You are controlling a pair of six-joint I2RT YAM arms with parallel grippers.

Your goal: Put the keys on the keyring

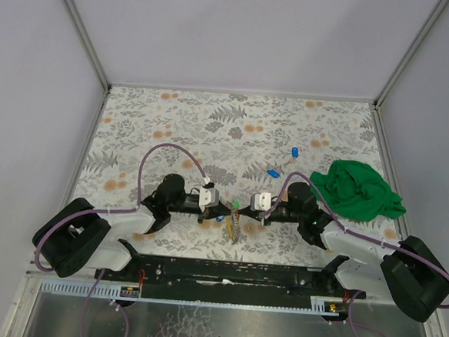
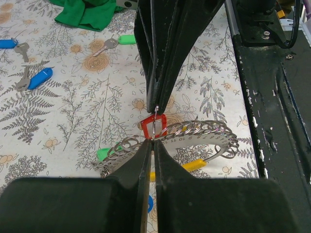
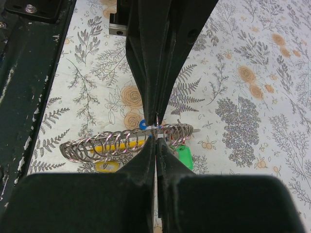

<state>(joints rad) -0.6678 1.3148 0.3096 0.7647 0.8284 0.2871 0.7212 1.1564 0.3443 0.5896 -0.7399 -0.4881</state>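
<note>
Fern-print tablecloth [image 1: 212, 121] inside a plain white-walled booth, with both arms meeting nose to nose near the front edge. The keyring [image 2: 194, 131] sits right between them. It's a curved bunch of little silver loops with a red tag [image 2: 154, 126], plus yellow and green ones poking out underneath. The left gripper [image 2: 151, 141] is pinched completely closed on one thin loop by that red tag. The right gripper [image 3: 155, 138] is clamped tight on the same bit from the opposite side, so the tips nearly touch. The whole bunch is held up off the cloth.

The loose keys [image 1: 273, 173] are well apart from all this. Two blue-tagged ones lie up toward the green cloth [image 1: 358, 189], and a green-tagged one is nearer in.

What worries me is that the loop is thin wire held by fingertips only. If the arms pull unevenly, it could pop out or twist, and the bunch would flop somewhere new. Also, one arm has to let go to fetch a key, and a single pinch might let the ring swivel.
</note>
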